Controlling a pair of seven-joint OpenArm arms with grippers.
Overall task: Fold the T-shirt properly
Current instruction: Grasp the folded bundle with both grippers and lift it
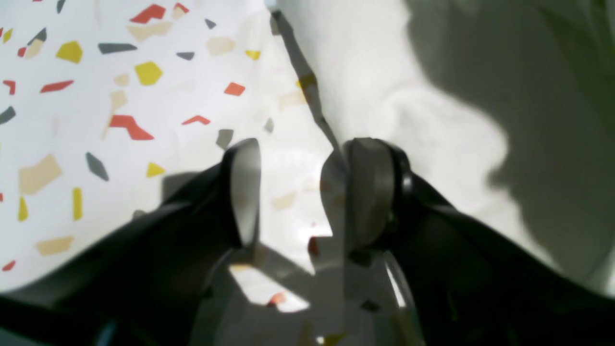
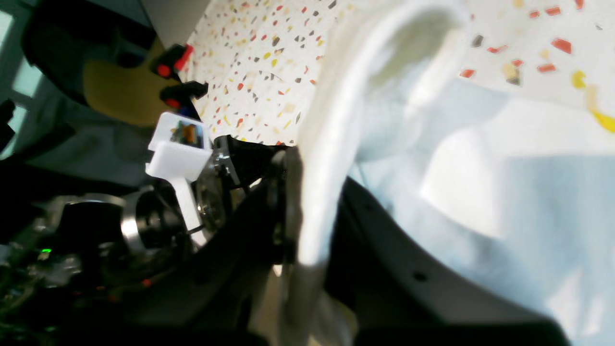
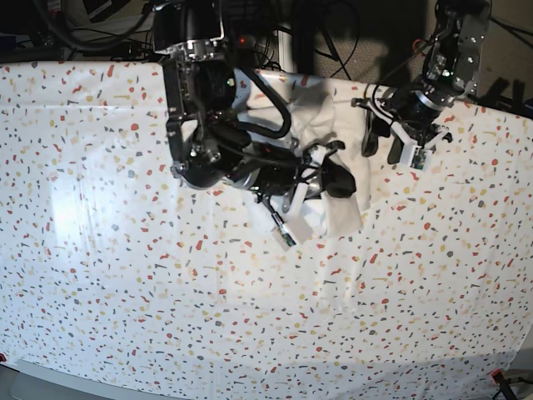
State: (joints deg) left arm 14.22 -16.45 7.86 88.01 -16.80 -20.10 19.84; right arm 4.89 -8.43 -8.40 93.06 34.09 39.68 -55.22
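1. The right end effector (image 2: 293,202) is clamped on a thick rolled edge of the T-shirt (image 2: 480,202); the white cloth runs up between its dark fingers and arches away over the top of the right wrist view.
2. The left end effector (image 1: 302,192) stands with its jaws apart and nothing between them. Its right-hand pad (image 1: 367,192) sits just beside the shirt's edge (whether it touches the cloth I cannot tell), and its other pad is over bare surface (image 1: 96,120).
3. In the left wrist view the T-shirt's (image 1: 384,86) border runs diagonally from the top centre down to the jaws, with speckled surface on one side of it and white cloth, partly in shadow, on the other.
4. In the base view the T-shirt (image 3: 337,212) lies bunched near the far middle of the surface (image 3: 250,317), largely hidden under the right arm, whose end effector (image 3: 337,185) is at the cloth.
5. The left end effector (image 3: 379,133) is beside the shirt's right-hand edge in that view, near the far border of the surface.
6. The near half of the surface and its whole left-hand stretch (a terrazzo-patterned cover) carry nothing.
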